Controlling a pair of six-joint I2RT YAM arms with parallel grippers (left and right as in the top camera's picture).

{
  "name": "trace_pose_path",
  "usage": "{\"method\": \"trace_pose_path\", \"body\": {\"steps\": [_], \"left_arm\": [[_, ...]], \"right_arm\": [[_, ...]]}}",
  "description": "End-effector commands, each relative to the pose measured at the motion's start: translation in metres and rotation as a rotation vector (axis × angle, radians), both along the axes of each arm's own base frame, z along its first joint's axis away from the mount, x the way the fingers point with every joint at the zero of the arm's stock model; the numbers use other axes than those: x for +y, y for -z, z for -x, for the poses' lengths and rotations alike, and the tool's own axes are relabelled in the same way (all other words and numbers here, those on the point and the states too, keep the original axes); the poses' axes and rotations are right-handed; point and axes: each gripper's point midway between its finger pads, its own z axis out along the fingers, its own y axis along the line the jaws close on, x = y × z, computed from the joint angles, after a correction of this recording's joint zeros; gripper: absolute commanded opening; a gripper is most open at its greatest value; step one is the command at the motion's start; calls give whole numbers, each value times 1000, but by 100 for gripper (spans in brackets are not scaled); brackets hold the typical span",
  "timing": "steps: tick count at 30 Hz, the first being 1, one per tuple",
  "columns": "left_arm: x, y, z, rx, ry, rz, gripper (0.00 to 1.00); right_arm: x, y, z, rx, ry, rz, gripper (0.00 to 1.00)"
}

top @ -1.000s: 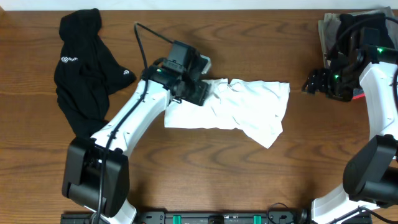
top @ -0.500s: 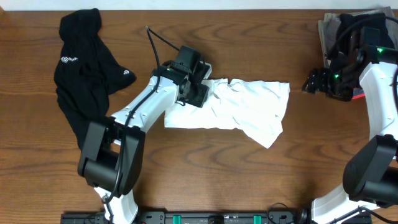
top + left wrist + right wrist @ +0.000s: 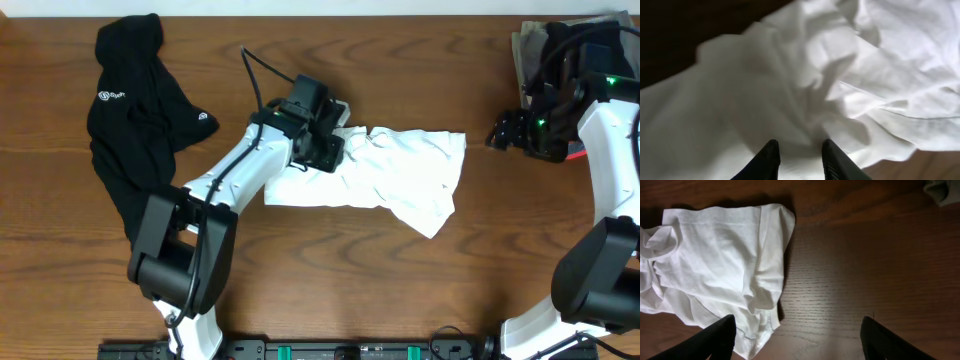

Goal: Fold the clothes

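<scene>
The white T-shirt [image 3: 400, 172] lies crumpled and partly folded in the middle of the table, with no print showing. My left gripper [image 3: 335, 155] is low over its upper left part. In the left wrist view the fingers [image 3: 799, 152] stand a narrow gap apart, with their tips above the white cloth [image 3: 865, 75]. My right gripper [image 3: 497, 135] is wide open and empty over bare wood, just right of the shirt's right edge. The right wrist view shows that edge [image 3: 715, 255] between the open fingers [image 3: 797, 337].
A black garment with a small white logo [image 3: 135, 110] lies at the far left. A pile of folded garments [image 3: 530, 45] sits at the back right corner, behind my right arm. A grey corner of the pile shows in the right wrist view [image 3: 942, 190].
My left gripper has moved a little to the right, further onto the shirt's upper left part. The shirt and my right arm have not moved.
</scene>
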Motion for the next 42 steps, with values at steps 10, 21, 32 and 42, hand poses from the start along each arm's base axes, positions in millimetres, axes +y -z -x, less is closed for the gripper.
{"method": "trace_pose_path", "body": {"steps": [10, 21, 32, 42], "left_arm": [[-30, 41, 26, 101, 83, -2, 30], [-32, 40, 22, 90, 70, 9, 30], [-32, 40, 22, 90, 70, 9, 30], [-32, 40, 22, 87, 70, 11, 30]], "right_arm": [[9, -8, -1, -17, -30, 3, 78], [53, 39, 13, 23, -66, -116, 72], [68, 85, 18, 30, -12, 28, 70], [75, 104, 27, 38, 50, 180, 68]]}}
